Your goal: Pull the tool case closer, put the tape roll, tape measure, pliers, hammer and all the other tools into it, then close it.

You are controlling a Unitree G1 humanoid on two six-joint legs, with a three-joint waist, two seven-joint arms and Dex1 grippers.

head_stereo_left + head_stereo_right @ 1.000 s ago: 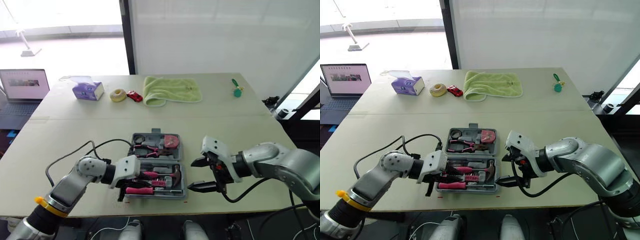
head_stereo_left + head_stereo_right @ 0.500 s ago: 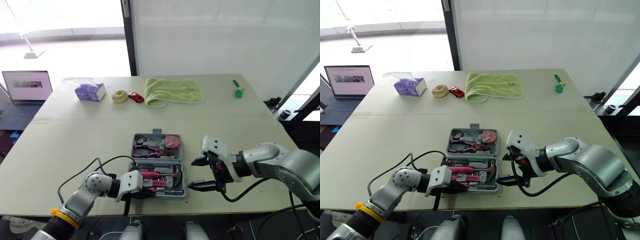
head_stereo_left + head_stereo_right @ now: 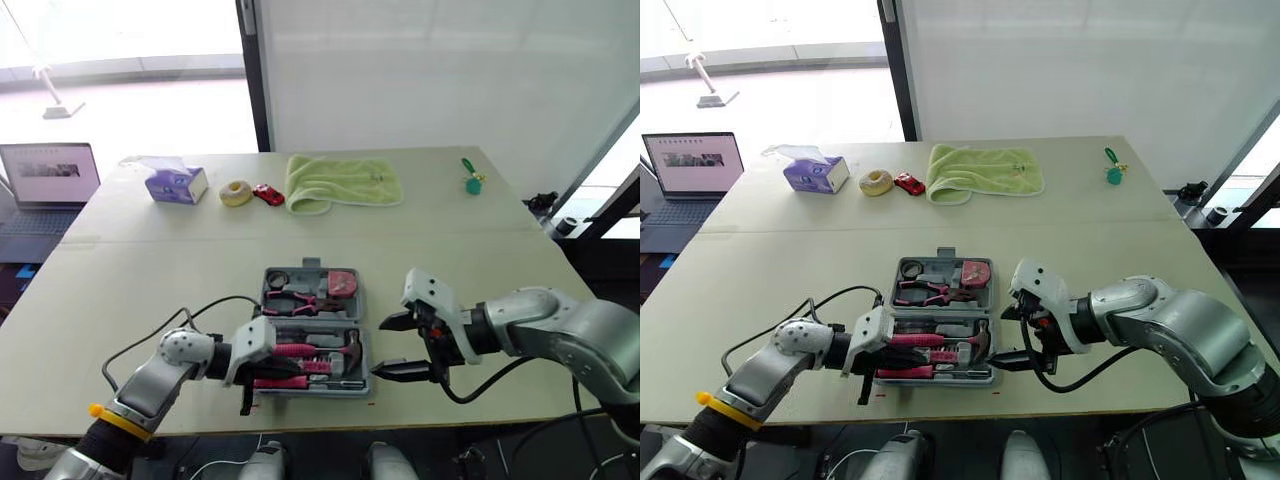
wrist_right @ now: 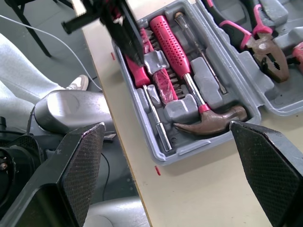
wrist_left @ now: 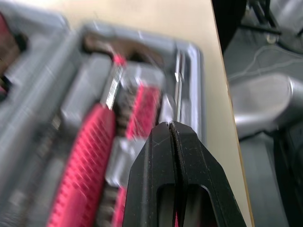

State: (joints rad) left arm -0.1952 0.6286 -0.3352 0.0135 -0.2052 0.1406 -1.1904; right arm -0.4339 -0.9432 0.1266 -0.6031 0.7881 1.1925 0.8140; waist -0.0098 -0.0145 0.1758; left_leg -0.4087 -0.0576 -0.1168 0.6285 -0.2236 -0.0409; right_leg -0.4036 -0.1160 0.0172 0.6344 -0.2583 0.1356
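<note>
The grey tool case (image 3: pixel 366 388) lies open near the table's front edge. Its far half holds a tape roll (image 3: pixel 278 277), pliers (image 3: pixel 300 297) and a pink tape measure (image 3: pixel 343 283). In the near half lie a hammer (image 4: pixel 208 125) and pink-handled screwdrivers (image 4: pixel 168 40). My left gripper (image 3: pixel 275 366) is shut, its fingers (image 5: pixel 173 142) lying over the pink handles at the near half's left side. Just off the case's right side, my right gripper (image 3: pixel 383 347) hangs open with nothing between its fingers (image 4: pixel 80 170).
At the table's far side stand a purple tissue box (image 3: pixel 176 183), a cream ring (image 3: pixel 236 192), a red toy car (image 3: pixel 268 195), a green towel (image 3: pixel 343 182) and a small green item (image 3: pixel 472 180). A laptop (image 3: pixel 48 175) sits off to the left.
My left gripper reached in from the case's left edge over the near half, then drew back left slightly, and is now shut. The right gripper has held still and open.
</note>
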